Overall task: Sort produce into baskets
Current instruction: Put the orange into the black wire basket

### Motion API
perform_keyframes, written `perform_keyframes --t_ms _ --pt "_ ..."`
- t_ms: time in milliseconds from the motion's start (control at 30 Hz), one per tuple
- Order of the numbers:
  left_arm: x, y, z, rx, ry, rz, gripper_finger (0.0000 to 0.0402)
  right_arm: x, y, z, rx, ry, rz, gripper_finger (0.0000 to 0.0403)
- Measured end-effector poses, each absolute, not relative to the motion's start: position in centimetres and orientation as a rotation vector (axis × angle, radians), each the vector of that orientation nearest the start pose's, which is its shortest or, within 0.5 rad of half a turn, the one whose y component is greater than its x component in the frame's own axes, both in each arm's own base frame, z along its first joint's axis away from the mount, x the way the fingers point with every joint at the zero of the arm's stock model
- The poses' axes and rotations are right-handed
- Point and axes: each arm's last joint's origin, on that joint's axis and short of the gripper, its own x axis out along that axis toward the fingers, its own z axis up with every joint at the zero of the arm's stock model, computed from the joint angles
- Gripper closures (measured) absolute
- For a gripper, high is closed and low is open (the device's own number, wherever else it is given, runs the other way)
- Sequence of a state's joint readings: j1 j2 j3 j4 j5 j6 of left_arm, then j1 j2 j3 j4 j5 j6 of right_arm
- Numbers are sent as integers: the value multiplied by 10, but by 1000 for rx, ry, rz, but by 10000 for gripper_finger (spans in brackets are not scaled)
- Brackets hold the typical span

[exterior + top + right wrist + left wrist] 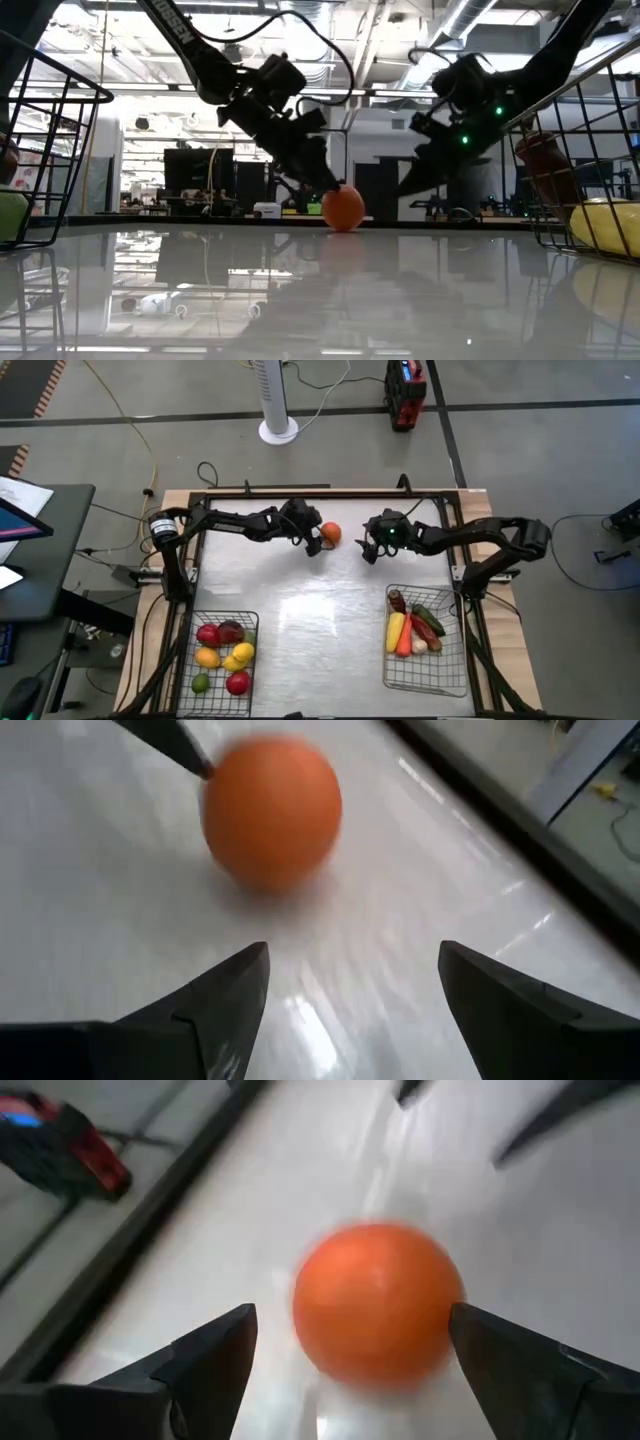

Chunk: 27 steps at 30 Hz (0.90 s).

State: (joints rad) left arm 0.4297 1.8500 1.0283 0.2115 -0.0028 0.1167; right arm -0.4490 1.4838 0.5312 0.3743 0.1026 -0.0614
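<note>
- The left gripper (350,1350) has its two fingers (205,1365) spread wide, one on each side of the orange (378,1302), with a sliver of space showing only on the left flank and nothing pinched yet.
- The low view puts that gripper (322,185) right down at the orange (343,208), which sits on the white table (320,620) near the far edge, roughly at mid-width.
- The right gripper (345,985) is also splayed wide and empty; it hovers just beside the orange (272,808) from the other side, apart from it.
- From above, the orange (331,533) lies between the two grippers, the left (314,543) nearly on it, the right (368,548) a little way off.
- Step in hand, by the look of it: the left arm lining up the grab on the last loose piece.
- Next move calls for closing squarely across the ball's middle, since a round fruit on a slick top could roll away.
- Then a lift and a carry to the left basket (196,622), where apples, lemons and a lime already lie.
- The right basket (452,678) holds the long vegetables, so it looks like the wrong home for this one.
</note>
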Motion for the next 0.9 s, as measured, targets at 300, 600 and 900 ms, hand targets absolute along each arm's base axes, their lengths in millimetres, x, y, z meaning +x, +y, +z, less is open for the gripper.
perform_keyframes --t_ms 300,600,900 --pt "343 152 155 0 726 220 81 252 -121 107 80 682 -441 85" --pt "342 145 152 38 754 58 81 280 -121 99 65 668 -395 85" --pt "345 128 148 124 807 -14 81 304 -102 109 10 641 -293 85"
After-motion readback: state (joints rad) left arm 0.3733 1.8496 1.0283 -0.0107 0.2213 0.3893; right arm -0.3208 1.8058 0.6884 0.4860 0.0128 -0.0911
